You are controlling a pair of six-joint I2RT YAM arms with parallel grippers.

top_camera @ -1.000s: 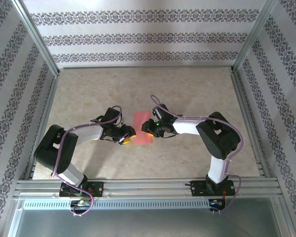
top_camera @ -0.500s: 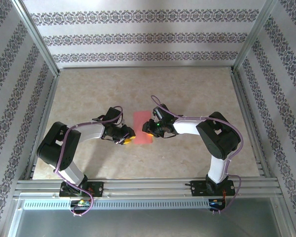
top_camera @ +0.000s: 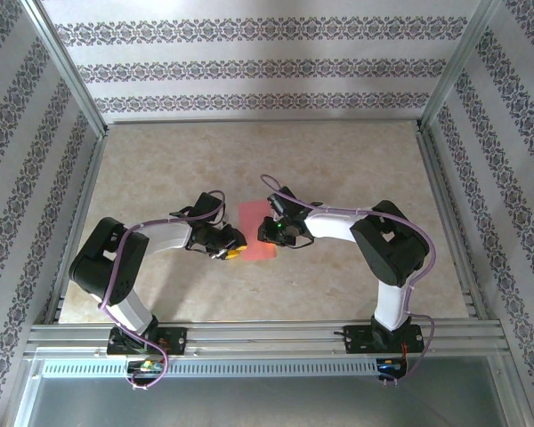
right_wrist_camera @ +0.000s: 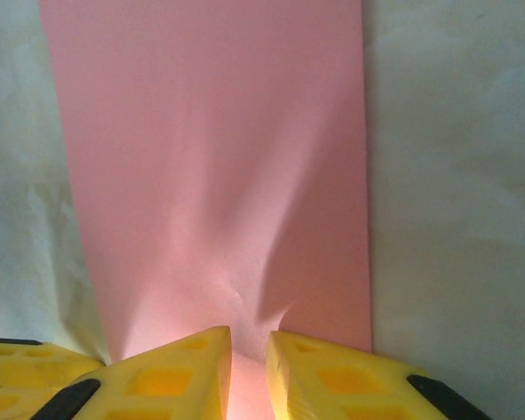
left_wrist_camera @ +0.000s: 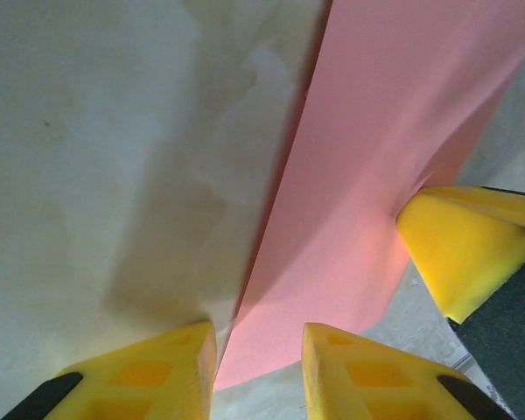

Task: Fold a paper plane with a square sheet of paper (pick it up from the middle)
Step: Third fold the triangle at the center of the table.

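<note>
Table (top_camera: 356, 160), enclosed by patterned walls (top_camera: 249, 67) on three sides. The square sheet of paper (top_camera: 254, 218) lies near its centre as a narrow pink-red rectangle between the two arms. The right gripper (right_wrist_camera: 249, 337) is part open, its fingertips pressing on the sheet inside the right-hand edge, with a pucker (right_wrist_camera: 245, 293) radiating from them. The left gripper (left_wrist_camera: 261, 341) straddles the near-left corner with its jaws narrow; whether it grasps cannot be told. Risk: opposed pulls from two close holds could tear or crumple the thin paper. The long edges are straight, and bare tabletop lies all round, widest toward the back.
</note>
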